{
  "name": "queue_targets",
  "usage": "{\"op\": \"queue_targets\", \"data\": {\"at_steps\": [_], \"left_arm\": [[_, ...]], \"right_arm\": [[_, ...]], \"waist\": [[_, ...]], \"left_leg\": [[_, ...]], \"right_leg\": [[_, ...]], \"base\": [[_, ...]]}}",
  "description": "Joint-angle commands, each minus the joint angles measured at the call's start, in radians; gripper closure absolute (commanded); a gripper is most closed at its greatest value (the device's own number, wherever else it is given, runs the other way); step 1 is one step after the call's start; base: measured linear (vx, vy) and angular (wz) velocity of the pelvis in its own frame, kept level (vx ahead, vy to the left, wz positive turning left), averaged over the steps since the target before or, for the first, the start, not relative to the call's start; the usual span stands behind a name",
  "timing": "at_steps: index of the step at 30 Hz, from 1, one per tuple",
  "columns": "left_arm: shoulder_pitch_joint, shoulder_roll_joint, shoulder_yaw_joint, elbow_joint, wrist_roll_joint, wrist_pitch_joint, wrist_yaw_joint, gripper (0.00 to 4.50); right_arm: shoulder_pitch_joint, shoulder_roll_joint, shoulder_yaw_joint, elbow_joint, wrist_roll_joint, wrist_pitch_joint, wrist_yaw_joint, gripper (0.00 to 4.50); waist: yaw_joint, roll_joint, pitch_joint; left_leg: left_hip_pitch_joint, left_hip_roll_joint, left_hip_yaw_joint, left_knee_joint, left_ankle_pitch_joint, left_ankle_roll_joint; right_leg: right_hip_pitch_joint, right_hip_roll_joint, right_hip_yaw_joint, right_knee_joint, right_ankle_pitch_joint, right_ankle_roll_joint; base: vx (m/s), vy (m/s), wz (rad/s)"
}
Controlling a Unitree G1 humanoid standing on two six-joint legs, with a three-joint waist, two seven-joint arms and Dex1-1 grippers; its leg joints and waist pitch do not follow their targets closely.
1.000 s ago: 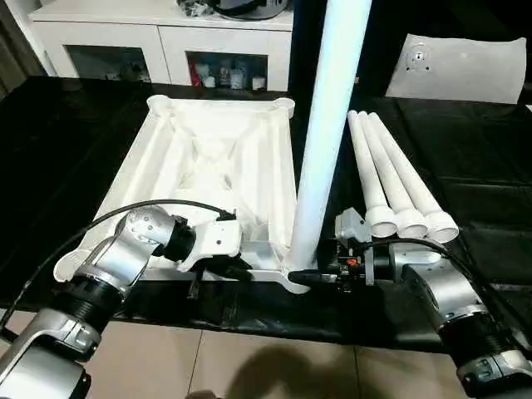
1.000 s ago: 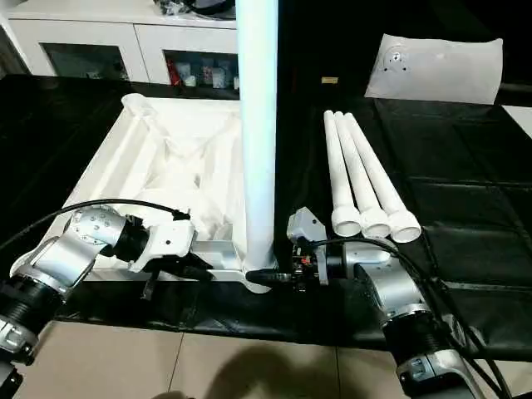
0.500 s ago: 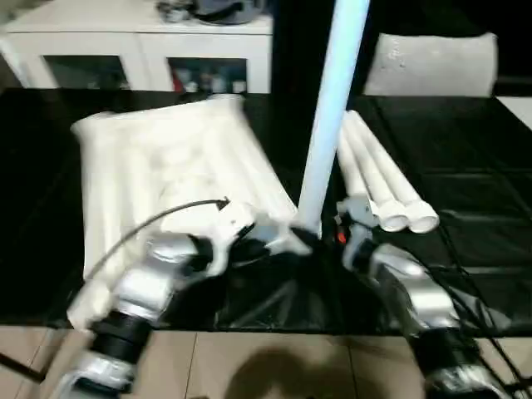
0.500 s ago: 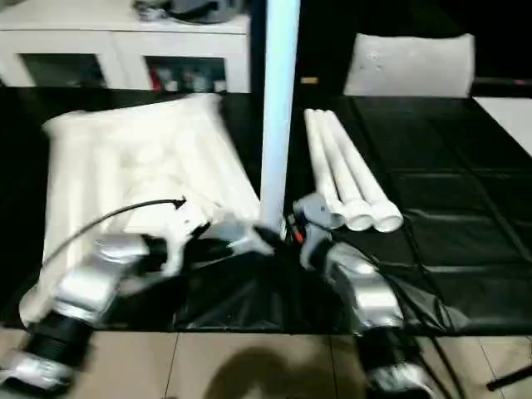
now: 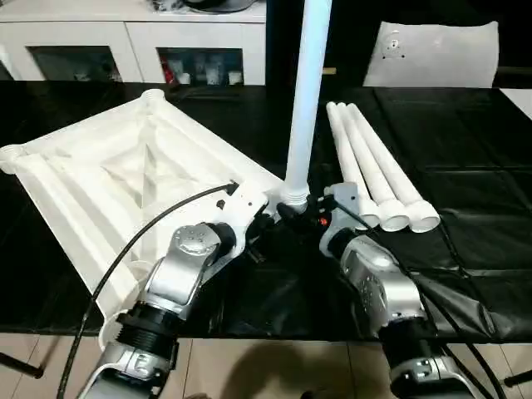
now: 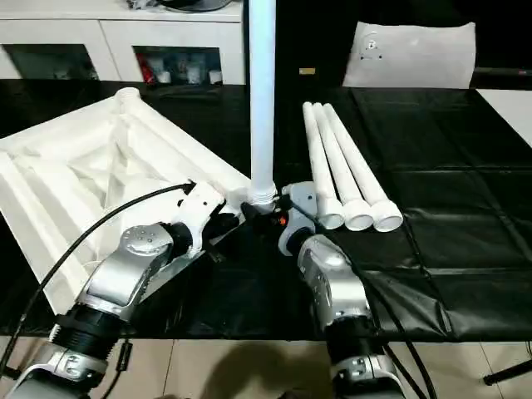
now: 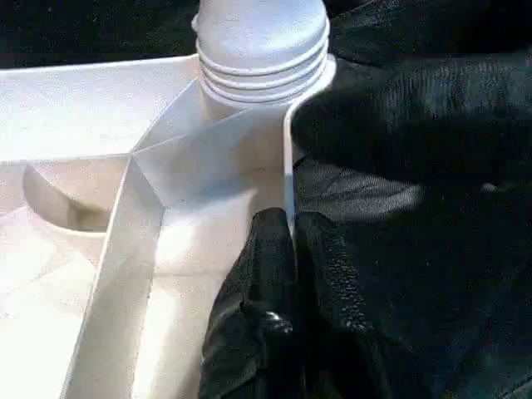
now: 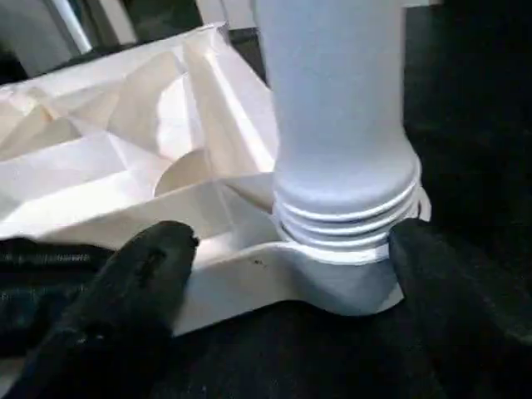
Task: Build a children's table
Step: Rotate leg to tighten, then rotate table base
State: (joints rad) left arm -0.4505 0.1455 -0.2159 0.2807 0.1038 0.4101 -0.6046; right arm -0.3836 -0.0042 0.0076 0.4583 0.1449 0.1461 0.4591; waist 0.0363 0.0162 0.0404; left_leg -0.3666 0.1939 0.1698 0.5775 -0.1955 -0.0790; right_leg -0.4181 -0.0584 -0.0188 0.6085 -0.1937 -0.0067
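**Tabletop turned, one leg upright**

Since the earlier frame the tabletop (image 5: 125,183) has swung diagonal on the worktop (image 5: 465,166).

Head view: upright leg (image 5: 304,91) in its right corner socket; three legs (image 5: 374,170) beside.

Left wrist: left pincer (image 7: 293,241) clamps the tabletop's rim.

Right wrist: right pincer (image 8: 291,274) wide, straddling the leg's base.

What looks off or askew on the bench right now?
The tabletop lies skewed on the bench, one corner hanging past the near edge. The standing leg looks upright, its threads showing above the socket.
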Motion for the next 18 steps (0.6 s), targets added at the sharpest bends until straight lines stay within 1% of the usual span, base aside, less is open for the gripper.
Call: {"op": "queue_targets", "data": {"at_steps": [1, 2, 3, 4, 5, 6, 7, 8, 9, 10, 11, 12, 13, 14, 15, 16, 17, 18], "left_arm": [[-0.017, -0.006, -0.019, -0.01, -0.016, -0.059, -0.026, 4.5], [-0.021, -0.012, -0.002, 0.001, -0.027, -0.067, -0.02, 4.5], [-0.021, -0.012, -0.002, 0.001, -0.027, -0.067, -0.02, 4.5], [-0.029, -0.018, 0.03, 0.014, -0.055, -0.081, -0.021, 4.23], [-0.032, -0.021, 0.045, 0.014, -0.074, -0.082, -0.026, 4.07], [-0.032, -0.024, 0.053, 0.012, -0.086, -0.081, -0.032, 4.07], [-0.036, -0.026, 0.065, 0.011, -0.101, -0.084, -0.035, 3.93], [-0.036, -0.026, 0.065, 0.011, -0.102, -0.086, -0.035, 3.86], [-0.038, -0.024, 0.072, 0.009, -0.11, -0.101, -0.035, 3.76], [-0.042, -0.015, 0.082, 0.01, -0.113, -0.119, -0.027, 3.76], [-0.043, -0.014, 0.084, 0.01, -0.113, -0.121, -0.025, 3.58], [-0.046, -0.007, 0.094, 0.013, -0.113, -0.121, -0.017, 3.58], [-0.051, 0.009, 0.108, 0.015, -0.108, -0.12, -0.008, 3.58], [-0.054, 0.021, 0.118, 0.017, -0.107, -0.118, -0.001, 3.58], [-0.057, 0.05, 0.121, 0.013, -0.084, -0.12, 0.015, 3.58], [-0.056, 0.101, 0.123, -0.004, -0.05, -0.114, 0.029, 3.58], [-0.054, 0.109, 0.123, -0.009, -0.045, -0.108, 0.031, 3.58], [-0.05, 0.135, 0.126, -0.025, -0.029, -0.09, 0.035, 3.58]], "right_arm": [[0.025, -0.003, 0.013, -0.003, -0.004, 0.031, 0.01, 0.06], [0.043, -0.006, 0.003, -0.037, -0.006, 0.044, -0.006, 0.06], [0.043, -0.006, 0.003, -0.037, -0.006, 0.044, -0.006, 0.06], [0.079, -0.01, -0.019, -0.106, 0.01, 0.054, -0.019, 0.01], [0.092, -0.008, -0.034, -0.134, 0.024, 0.062, -0.029, 0.0], [0.096, -0.007, -0.039, -0.144, 0.03, 0.065, -0.032, 0.0], [0.103, -0.009, -0.043, -0.16, 0.031, 0.066, -0.047, 0.0], [0.103, -0.009, -0.044, -0.162, 0.031, 0.069, -0.049, 0.0], [0.107, -0.011, -0.05, -0.176, 0.034, 0.091, -0.069, 0.0], [0.111, -0.015, -0.053, -0.199, 0.037, 0.119, -0.084, 0.0], [0.112, -0.016, -0.053, -0.203, 0.037, 0.121, -0.085, 0.0], [0.114, -0.019, -0.05, -0.213, 0.035, 0.131, -0.085, 0.0], [0.118, -0.025, -0.041, -0.231, 0.029, 0.15, -0.081, 0.0], [0.122, -0.03, -0.033, -0.246, 0.024, 0.167, -0.078, 0.0], [0.125, -0.04, -0.013, -0.252, 0.01, 0.192, -0.07, 0.0], [0.129, -0.06, 0.028, -0.258, -0.02, 0.216, -0.053, 0.0], [0.129, -0.063, 0.035, -0.258, -0.026, 0.217, -0.05, 0.0], [0.13, -0.073, 0.058, -0.257, -0.045, 0.219, -0.04, 0.0]], "waist": [[0.006, -0.003, -0.057], [0.006, -0.003, -0.056], [0.006, -0.006, -0.054], [0.008, -0.006, -0.053], [0.01, -0.007, -0.056], [0.011, -0.006, -0.055], [0.014, -0.007, -0.058], [0.015, -0.007, -0.058], [0.015, -0.007, -0.057], [0.016, -0.008, -0.056], [0.016, -0.008, -0.054], [0.014, -0.01, -0.054], [0.013, -0.011, -0.055], [0.013, -0.01, -0.055], [0.012, -0.004, -0.055], [0.009, -0.003, -0.054], [0.009, -0.003, -0.055], [0.005, -0.002, -0.055]], "left_leg": [[0.002, 0.02, 0.0, -0.055, -0.124, 0.061], [0.001, 0.021, 0.0, -0.056, -0.129, 0.059], [0.002, 0.021, 0.0, -0.056, -0.132, 0.057], [0.001, 0.018, 0.001, -0.057, -0.131, 0.05], [0.002, 0.02, 0.0, -0.056, -0.125, 0.049], [0.001, 0.018, 0.0, -0.056, -0.12, 0.048], [0.001, 0.02, 0.0, -0.055, -0.105, 0.047], [0.001, 0.019, 0.0, -0.054, -0.103, 0.047], [0.001, 0.019, 0.0, -0.055, -0.103, 0.048], [0.002, 0.019, -0.001, -0.055, -0.107, 0.049], [0.0, 0.019, -0.001, -0.056, -0.109, 0.049], [-0.002, 0.018, -0.001, -0.057, -0.118, 0.047], [0.0, 0.017, -0.001, -0.055, -0.117, 0.044], [-0.001, 0.016, -0.001, -0.056, -0.115, 0.043], [-0.001, 0.016, -0.002, -0.056, -0.113, 0.039], [-0.001, 0.015, -0.003, -0.056, -0.116, 0.033], [0.001, 0.017, -0.004, -0.056, -0.121, 0.029], [0.001, 0.017, -0.005, -0.057, -0.126, 0.02]], "right_leg": [[0.066, -0.054, 0.028, -0.067, -0.052, -0.226], [0.065, -0.055, 0.028, -0.069, -0.063, -0.223], [0.065, -0.054, 0.029, -0.071, -0.074, -0.219], [0.066, -0.053, 0.03, -0.074, -0.092, -0.202], [0.065, -0.055, 0.031, -0.071, -0.081, -0.202], [0.066, -0.054, 0.032, -0.071, -0.075, -0.202], [0.067, -0.056, 0.032, -0.068, -0.049, -0.209], [0.066, -0.054, 0.031, -0.066, -0.036, -0.212], [0.066, -0.052, 0.03, -0.065, -0.027, -0.216], [0.066, -0.053, 0.03, -0.064, -0.03, -0.213], [0.067, -0.053, 0.029, -0.065, -0.038, -0.209], [0.068, -0.054, 0.029, -0.068, -0.062, -0.198], [0.068, -0.054, 0.03, -0.068, -0.078, -0.187], [0.068, -0.054, 0.03, -0.068, -0.082, -0.183], [0.067, -0.053, 0.029, -0.068, -0.084, -0.178], [0.067, -0.052, 0.029, -0.068, -0.085, -0.175], [0.065, -0.05, 0.028, -0.069, -0.091, -0.173], [0.067, -0.05, 0.027, -0.067, -0.092, -0.169]], "base": [[0.0, 0.0, 0.0], [0.0, 0.0, 0.0], [0.0, 0.0, 0.0], [0.0, 0.0, 0.0], [0.0, 0.0, 0.0], [0.0, 0.0, 0.0], [0.0, 0.0, 0.0], [0.0, 0.0, 0.0], [0.0, 0.0, 0.0], [0.0, 0.0, 0.0], [0.0, 0.0, 0.0], [0.0, 0.0, 0.0], [0.0, 0.0, 0.0], [0.0, 0.0, 0.0], [0.0, 0.0, 0.0], [0.0, 0.0, 0.0], [0.0, 0.0, 0.0], [0.0, 0.0, 0.0]]}}
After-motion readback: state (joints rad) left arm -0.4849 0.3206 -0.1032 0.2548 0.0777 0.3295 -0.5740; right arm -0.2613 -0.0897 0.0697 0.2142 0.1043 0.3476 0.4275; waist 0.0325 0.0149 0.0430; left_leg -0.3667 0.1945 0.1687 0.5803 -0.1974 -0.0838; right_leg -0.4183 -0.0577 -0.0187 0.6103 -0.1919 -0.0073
